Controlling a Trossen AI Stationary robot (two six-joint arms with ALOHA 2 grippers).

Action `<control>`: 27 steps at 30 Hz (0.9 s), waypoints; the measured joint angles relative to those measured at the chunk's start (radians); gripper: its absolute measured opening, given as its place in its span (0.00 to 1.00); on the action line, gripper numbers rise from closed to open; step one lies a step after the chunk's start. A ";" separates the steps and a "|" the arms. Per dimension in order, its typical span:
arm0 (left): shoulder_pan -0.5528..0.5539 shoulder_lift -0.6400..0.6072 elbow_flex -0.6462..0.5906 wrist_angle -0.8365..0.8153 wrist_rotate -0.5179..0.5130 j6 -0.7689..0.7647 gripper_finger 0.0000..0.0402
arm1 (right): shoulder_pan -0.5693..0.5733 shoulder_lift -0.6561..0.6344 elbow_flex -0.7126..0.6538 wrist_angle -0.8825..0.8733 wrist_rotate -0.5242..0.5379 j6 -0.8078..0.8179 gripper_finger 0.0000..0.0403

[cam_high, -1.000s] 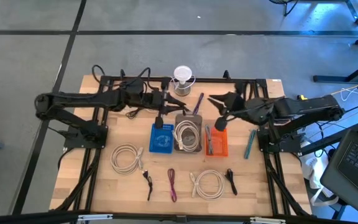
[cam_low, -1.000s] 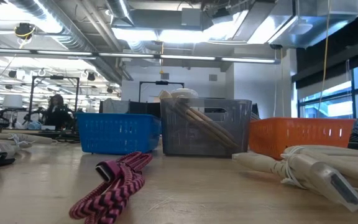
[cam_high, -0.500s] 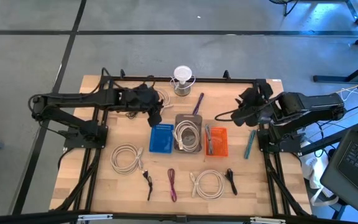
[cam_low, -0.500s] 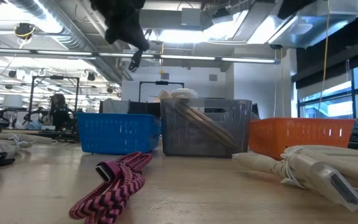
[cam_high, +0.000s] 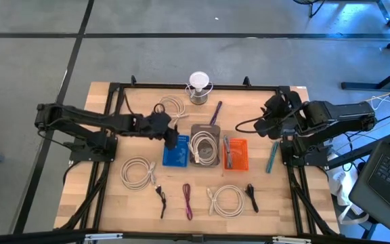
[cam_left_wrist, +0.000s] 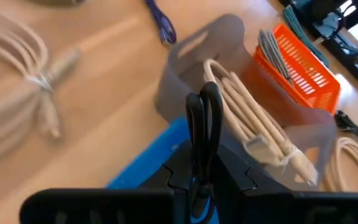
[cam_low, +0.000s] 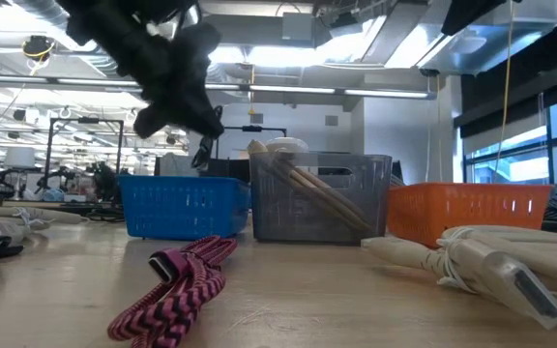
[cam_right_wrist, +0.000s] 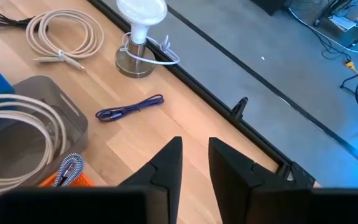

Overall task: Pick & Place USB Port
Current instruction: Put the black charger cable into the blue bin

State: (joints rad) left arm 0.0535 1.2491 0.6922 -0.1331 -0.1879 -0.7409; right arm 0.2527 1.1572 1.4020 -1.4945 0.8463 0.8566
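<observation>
The left gripper (cam_high: 170, 139) hangs over the back left corner of the blue bin (cam_high: 176, 165), its fingers pinched together on a thin black cable (cam_left_wrist: 205, 115). The cable's long axis runs out along the line of the fingers, and in the low view its free end points down, tilted, just above the bin's rim. The right gripper (cam_right_wrist: 194, 142) waits above the table's (cam_high: 114, 196) right back part, its fingers apart with nothing between them. Three bins stand in a row mid-table, side by side: blue, then a grey bin (cam_high: 196, 129) holding one cream coil (cam_high: 205, 146), then an orange bin (cam_high: 242, 166) with a grey cable in it. Three more cream coils (cam_high: 137, 171) lie on the wood: one toward the back edge, two toward the front. Also near the front edge lie two black cables (cam_high: 161, 198) and one magenta cable (cam_high: 187, 201). One purple cable (cam_high: 215, 112) lies behind the grey bin, one teal cable (cam_high: 273, 156) by the right edge, and one white lamp (cam_high: 198, 85) at the back edge. Black frame rails run between the blue bin and the left edge.
</observation>
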 joint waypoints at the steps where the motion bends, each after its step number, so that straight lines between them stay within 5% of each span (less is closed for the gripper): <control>1: -0.010 0.000 -0.012 0.016 0.000 -0.023 0.07 | 0.000 0.000 0.000 0.000 0.000 0.000 0.20; 13: -0.107 0.032 -0.032 0.024 -0.055 -0.128 0.07 | 0.000 0.000 0.000 0.012 0.000 0.011 0.20; 27: -0.068 0.243 -0.031 0.101 0.059 -0.215 0.07 | 0.000 0.001 -0.001 0.020 0.000 0.015 0.20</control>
State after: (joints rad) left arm -0.0149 1.4926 0.6609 -0.0322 -0.1288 -0.9560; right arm 0.2527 1.1586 1.4010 -1.4746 0.8459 0.8719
